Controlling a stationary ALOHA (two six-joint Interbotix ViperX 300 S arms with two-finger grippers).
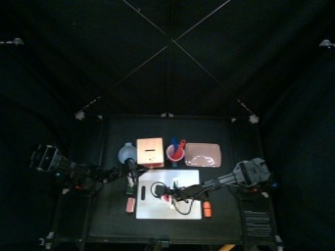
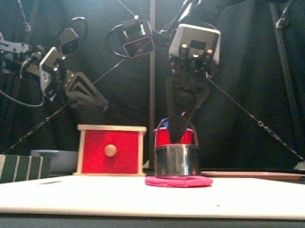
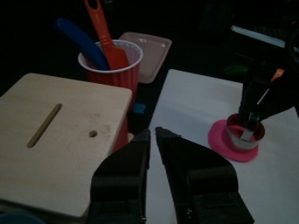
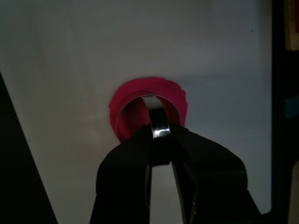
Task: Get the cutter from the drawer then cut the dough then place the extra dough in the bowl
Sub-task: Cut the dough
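A round metal cutter (image 2: 177, 160) stands upright on a flat pink dough disc (image 2: 179, 182) on the white cutting board (image 2: 143, 194). My right gripper (image 2: 179, 121) comes straight down over it and is shut on the cutter's wire handle (image 4: 156, 122), with the dough (image 4: 131, 103) showing around the ring below. My left gripper (image 3: 153, 136) hovers shut and empty over the edge of the wooden box (image 3: 59, 131), left of the board. The box's red drawer front (image 2: 112, 150) is closed.
Behind the board stand a red cup (image 3: 111, 68) with a blue and a red knife and a pink tray (image 3: 147, 48). The blue-grey bowl (image 1: 127, 153) sits left of the box. Bare board (image 3: 211, 105) lies between the box and the dough.
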